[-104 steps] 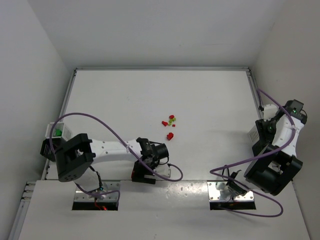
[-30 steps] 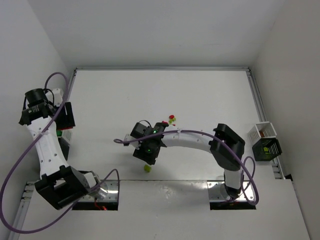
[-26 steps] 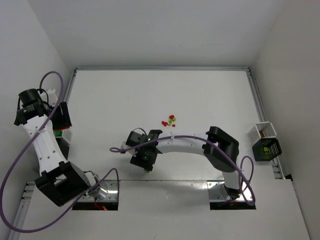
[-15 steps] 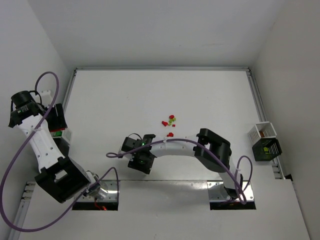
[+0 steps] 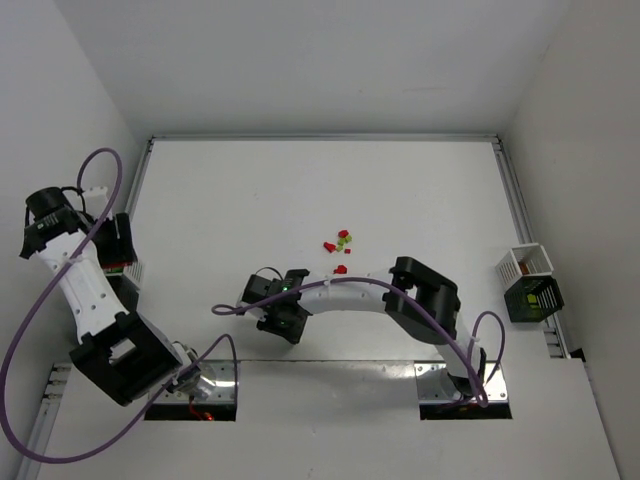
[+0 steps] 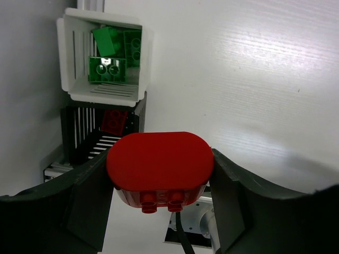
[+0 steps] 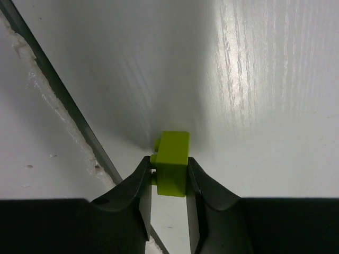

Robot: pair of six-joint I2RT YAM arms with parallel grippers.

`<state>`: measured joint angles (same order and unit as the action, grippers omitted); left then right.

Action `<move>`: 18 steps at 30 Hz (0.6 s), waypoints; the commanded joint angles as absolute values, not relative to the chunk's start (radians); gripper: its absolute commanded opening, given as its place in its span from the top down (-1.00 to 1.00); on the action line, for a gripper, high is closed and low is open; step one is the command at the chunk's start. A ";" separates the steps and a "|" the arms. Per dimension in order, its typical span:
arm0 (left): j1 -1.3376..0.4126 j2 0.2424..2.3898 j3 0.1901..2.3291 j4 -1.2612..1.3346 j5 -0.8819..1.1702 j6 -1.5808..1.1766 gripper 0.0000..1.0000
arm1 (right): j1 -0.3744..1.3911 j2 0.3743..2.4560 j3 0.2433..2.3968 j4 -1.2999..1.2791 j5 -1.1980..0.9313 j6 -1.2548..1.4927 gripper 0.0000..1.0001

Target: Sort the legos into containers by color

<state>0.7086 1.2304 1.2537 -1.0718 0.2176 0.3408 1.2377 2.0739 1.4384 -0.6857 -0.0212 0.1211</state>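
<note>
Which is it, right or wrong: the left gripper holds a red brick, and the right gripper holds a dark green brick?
Wrong in one point. The right gripper holds a lime yellow-green brick, not a dark green one; the right wrist view shows it. The left gripper does hold a red brick.

Top external: fixed, high behind the rig, looking down on the whole table (image 5: 250, 180). Left wrist: close, facing the white container (image 6: 111, 91) at the left edge. Right wrist: very close to the tabletop's front edge. Overhead covers both patches.
</note>
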 commanded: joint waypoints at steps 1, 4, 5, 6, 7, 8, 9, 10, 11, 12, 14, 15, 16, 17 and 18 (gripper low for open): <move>0.721 1.236 1.224 -1.095 0.258 0.385 0.49 | 1.233 2.043 1.414 -0.672 0.008 0.123 1.00; 0.721 1.236 1.200 -1.095 0.227 0.385 0.49 | 1.224 2.016 1.404 -0.663 0.026 0.112 1.00; 0.721 1.236 1.189 -1.085 0.201 0.385 0.49 | 1.224 1.996 1.393 -0.652 0.026 0.103 1.00; 0.721 1.236 1.189 -1.072 0.190 0.385 0.49 | 1.224 1.996 1.381 -0.652 0.026 0.103 1.00; 0.741 1.227 1.180 -1.072 0.178 0.385 0.49 | 1.224 1.987 1.370 -0.652 0.038 0.103 1.00; 0.741 1.227 1.180 -1.060 0.161 0.385 0.49 | 1.224 1.974 1.370 -0.652 0.052 0.103 1.00; 0.755 1.218 1.171 -1.049 0.161 0.385 0.49 | 1.224 1.974 1.361 -0.643 0.052 0.103 1.00; 0.770 1.209 1.170 -1.049 0.150 0.385 0.49 | 1.224 1.962 1.361 -0.643 0.063 0.103 1.00; 0.770 1.209 1.160 -1.049 0.150 0.385 0.49 | 1.224 1.962 1.350 -0.643 0.063 0.094 1.00; 0.782 1.209 1.160 -1.037 0.129 0.385 0.49 | 1.215 1.962 1.350 -0.643 0.075 0.094 1.00; 0.794 1.198 1.148 -1.013 0.097 0.385 0.49 | 1.215 1.953 1.350 -0.643 0.075 0.094 1.00; 0.795 1.198 1.138 -0.997 0.097 0.385 0.49 | 1.215 1.953 1.350 -0.643 0.075 0.094 1.00; 0.805 1.198 1.138 -0.997 0.083 0.385 0.49 | 1.215 1.953 1.350 -0.643 0.075 0.094 1.00; 0.816 1.198 1.129 -0.997 0.083 0.394 0.47 | 1.215 1.944 1.350 -0.643 0.075 0.094 1.00; 0.816 1.198 1.129 -0.985 0.074 0.394 0.47 | 1.215 1.944 1.350 -0.643 0.084 0.094 1.00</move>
